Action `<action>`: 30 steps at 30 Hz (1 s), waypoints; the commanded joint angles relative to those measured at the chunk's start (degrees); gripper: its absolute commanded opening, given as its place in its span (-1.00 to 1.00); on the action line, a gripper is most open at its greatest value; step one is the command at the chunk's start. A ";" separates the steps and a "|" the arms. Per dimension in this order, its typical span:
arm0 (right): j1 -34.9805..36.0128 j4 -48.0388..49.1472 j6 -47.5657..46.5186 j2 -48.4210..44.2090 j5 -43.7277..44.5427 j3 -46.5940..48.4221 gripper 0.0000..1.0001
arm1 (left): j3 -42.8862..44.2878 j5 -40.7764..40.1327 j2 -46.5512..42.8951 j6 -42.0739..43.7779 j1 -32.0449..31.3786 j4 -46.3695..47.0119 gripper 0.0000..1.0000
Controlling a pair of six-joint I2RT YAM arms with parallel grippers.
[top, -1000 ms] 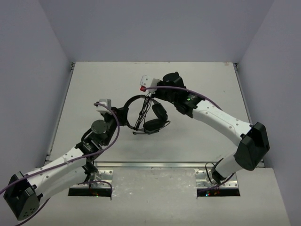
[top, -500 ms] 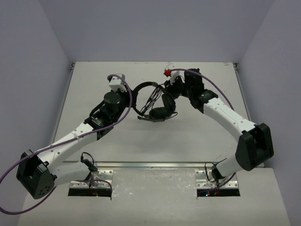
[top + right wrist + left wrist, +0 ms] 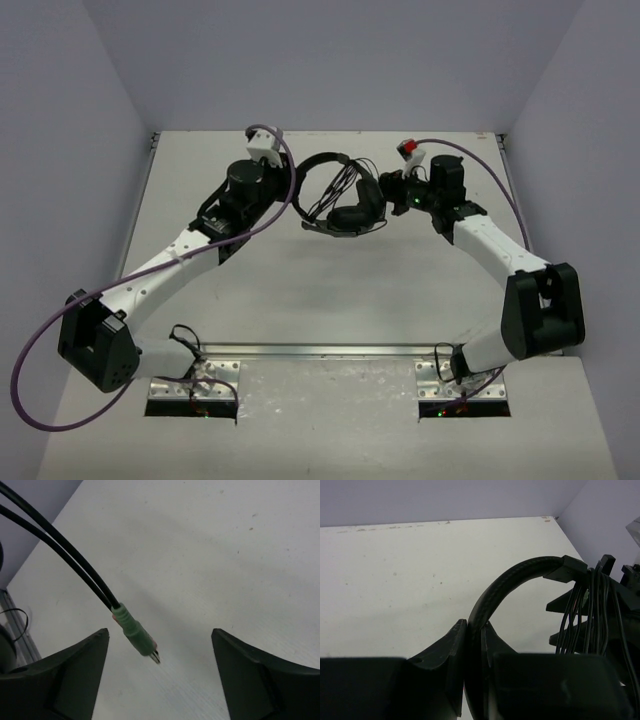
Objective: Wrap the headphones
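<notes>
The black headphones [image 3: 345, 200] are held above the table near its far middle, their thin cable wound in several loops round the headband beside an earcup [image 3: 358, 212]. My left gripper [image 3: 293, 196] is shut on the arched headband [image 3: 520, 575], which runs up from between its fingers; the cable loops [image 3: 590, 610] hang at the right. My right gripper [image 3: 396, 194] stands just right of the earcup. In the right wrist view it is open [image 3: 159, 631], and the cable's green plug [image 3: 134, 632] dangles free between the fingers, touching neither.
Grey walls close the table [image 3: 200, 270] on the left, far and right sides. A metal rail [image 3: 320, 350] runs along the near edge by the arm bases. Purple robot cables [image 3: 285, 175] arch over both wrists.
The left arm has moved toward the far wall, carrying the headphones with it. The right gripper has opened and let go of the cable end, and now sits right of the earcup.
</notes>
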 commanded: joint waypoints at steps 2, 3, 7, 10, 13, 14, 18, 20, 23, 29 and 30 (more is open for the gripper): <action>-4.35 0.41 10.02 -0.92 -3.45 -1.50 0.93 | 4.73 1.62 2.61 1.00 2.54 4.92 -0.99; -4.54 -0.73 10.55 -1.27 -2.92 -1.94 0.94 | 6.92 2.23 3.40 1.44 3.59 3.79 -0.99; -4.71 -9.32 11.60 -4.17 5.15 -5.10 0.98 | 13.86 4.25 8.50 6.35 4.83 -0.60 -0.99; -5.41 -17.68 13.70 -7.77 15.52 -6.60 0.98 | 15.64 8.72 11.05 10.39 5.10 -1.24 -0.99; -6.73 -25.50 16.26 -11.20 21.07 -6.08 0.98 | 15.81 11.90 11.76 10.85 5.98 -0.53 -0.99; -6.65 -30.05 16.35 -12.25 23.60 -5.47 0.98 | 16.08 12.69 12.11 10.85 6.15 -0.97 -0.99; -6.73 -39.64 16.62 -15.68 31.07 -2.83 0.98 | 17.48 16.20 14.31 11.81 6.24 -3.08 -0.99; -6.73 -40.20 15.75 -20.05 31.80 -3.35 0.98 | 17.22 19.96 15.27 13.65 6.24 -2.99 -0.99; -6.73 -40.64 13.20 -25.34 31.10 -4.14 0.98 | 17.83 26.72 16.85 17.86 6.42 -2.99 -0.99; -6.73 -47.14 9.15 -34.14 33.47 0.34 0.98 | 21.26 41.41 22.65 23.24 6.68 -7.63 -0.99; -6.73 -47.06 9.41 -36.15 32.78 0.25 0.98 | 22.14 43.52 23.96 24.72 6.68 -8.35 -0.99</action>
